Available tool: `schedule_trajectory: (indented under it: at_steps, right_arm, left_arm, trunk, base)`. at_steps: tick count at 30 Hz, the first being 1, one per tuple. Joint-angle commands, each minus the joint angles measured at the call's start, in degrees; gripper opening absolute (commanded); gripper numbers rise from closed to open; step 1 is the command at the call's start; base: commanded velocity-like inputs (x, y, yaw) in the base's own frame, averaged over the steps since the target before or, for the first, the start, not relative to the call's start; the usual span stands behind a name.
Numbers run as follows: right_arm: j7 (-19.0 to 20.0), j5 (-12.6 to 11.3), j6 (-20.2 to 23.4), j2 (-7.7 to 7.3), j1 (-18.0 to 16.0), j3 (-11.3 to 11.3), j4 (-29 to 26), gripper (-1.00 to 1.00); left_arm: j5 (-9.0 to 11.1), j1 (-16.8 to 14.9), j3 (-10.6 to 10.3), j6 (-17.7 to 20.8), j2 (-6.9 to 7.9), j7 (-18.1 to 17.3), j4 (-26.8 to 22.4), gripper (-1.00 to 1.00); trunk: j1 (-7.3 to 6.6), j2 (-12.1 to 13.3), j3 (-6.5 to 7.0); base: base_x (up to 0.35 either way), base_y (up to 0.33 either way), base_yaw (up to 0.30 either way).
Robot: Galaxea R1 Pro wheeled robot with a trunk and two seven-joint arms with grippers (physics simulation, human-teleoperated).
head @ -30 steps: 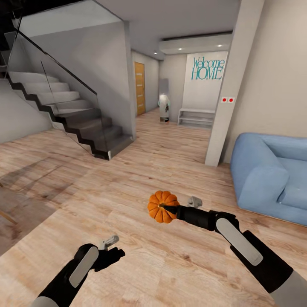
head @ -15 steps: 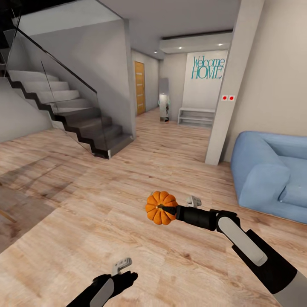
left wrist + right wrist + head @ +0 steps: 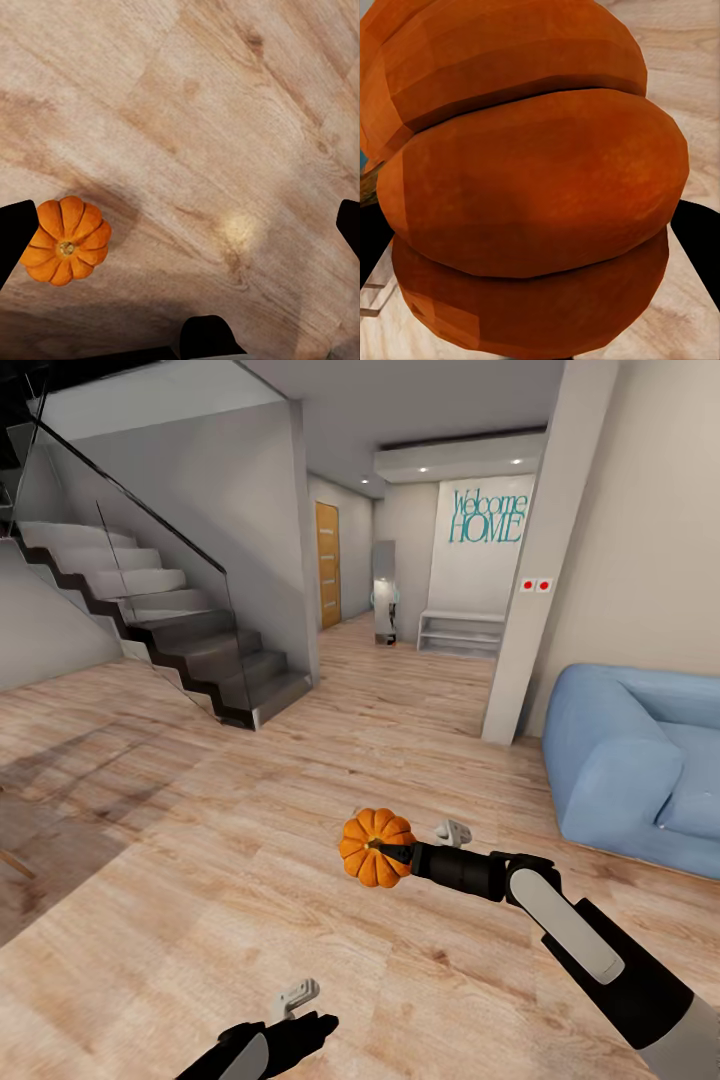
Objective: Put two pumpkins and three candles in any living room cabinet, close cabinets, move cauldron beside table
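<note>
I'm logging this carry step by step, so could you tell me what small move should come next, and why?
Probably turn the base to look for the cabinet, keeping the grip as it is. The right gripper is shut on one pumpkin above bare wood floor, and the head view offers stairs and a blue sofa, nothing to put it in.

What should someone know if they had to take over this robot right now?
Right gripper: shut on a pumpkin, held above the wood floor.
Left gripper: open, empty, low.
Another pumpkin lies on the floor by the left gripper.
Done: one pumpkin picked up.
Left: store both pumpkins and three candles in a cabinet, close every cabinet, put the cauldron beside a table.
</note>
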Motion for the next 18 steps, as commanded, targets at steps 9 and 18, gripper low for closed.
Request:
schedule_trajectory:
  at_steps: [9,18]
  right_arm:
    - [-0.6,-0.7,0.0,0.00,-0.1,0.0,-0.1,-1.00]
    - [-0.6,-0.7,0.1,0.00,-0.1,0.0,0.0,-1.00]
  left_arm:
    - [0.3,0.0,-0.2,-2.2,-0.06,0.0,0.8,1.00]
    - [0.3,0.0,-0.2,-2.9,-0.06,0.0,0.9,1.00]
  trunk:
    - [1.98,-3.7,-1.67]
    - [3.95,-7.3,-3.29]
  base:
    - [0.000,0.000,0.000]
    - [0.000,0.000,0.000]
